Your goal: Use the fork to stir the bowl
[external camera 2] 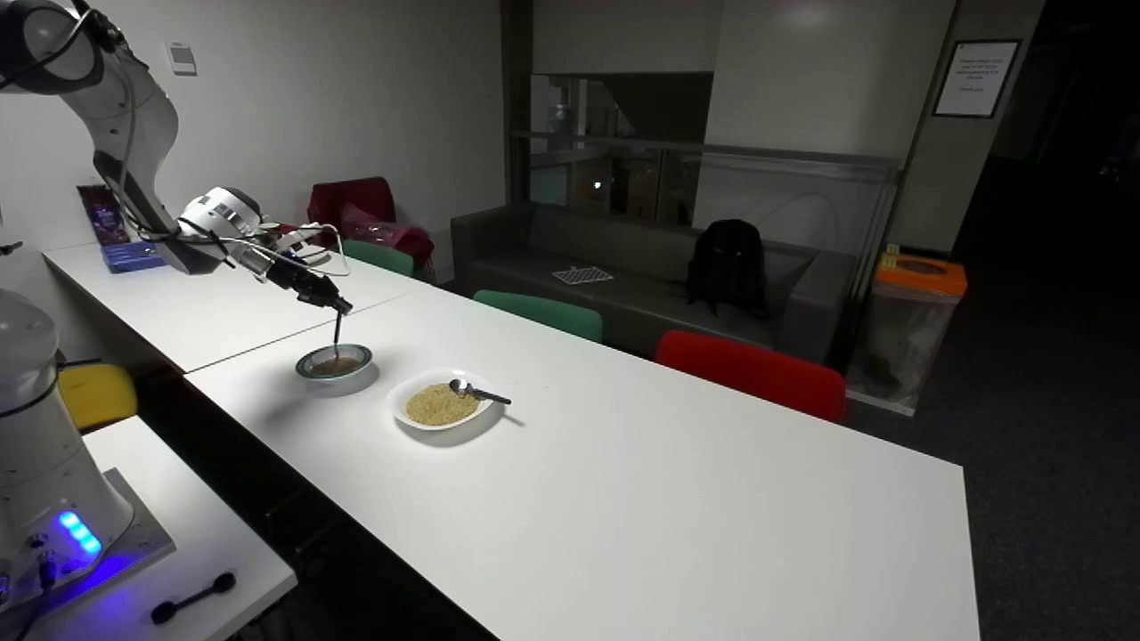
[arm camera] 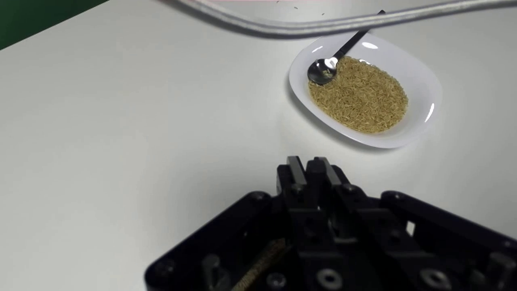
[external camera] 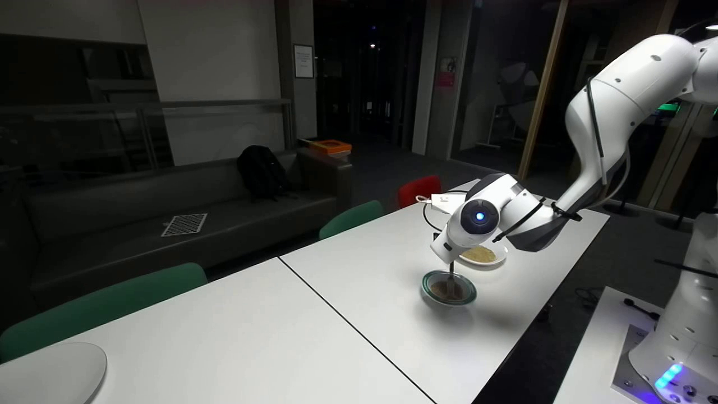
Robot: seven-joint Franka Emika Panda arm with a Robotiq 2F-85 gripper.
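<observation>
Black gripper (external camera 2: 343,307) clamps slender dark fork (external camera 2: 337,328) upright, presumably to stir green-rimmed round bowl (external camera: 446,303), left of white oval dish (arm camera: 416,79).

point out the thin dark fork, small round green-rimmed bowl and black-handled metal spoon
Thin dark fork (external camera 2: 337,329): in an exterior view, on its handle.
Small round green-rimmed bowl (external camera: 472,290): in an exterior view, on its rim.
Black-handled metal spoon (arm camera: 344,50): in the wrist view, on its handle.

Claw (arm camera: 312,167) clenched, at downward slant
</observation>
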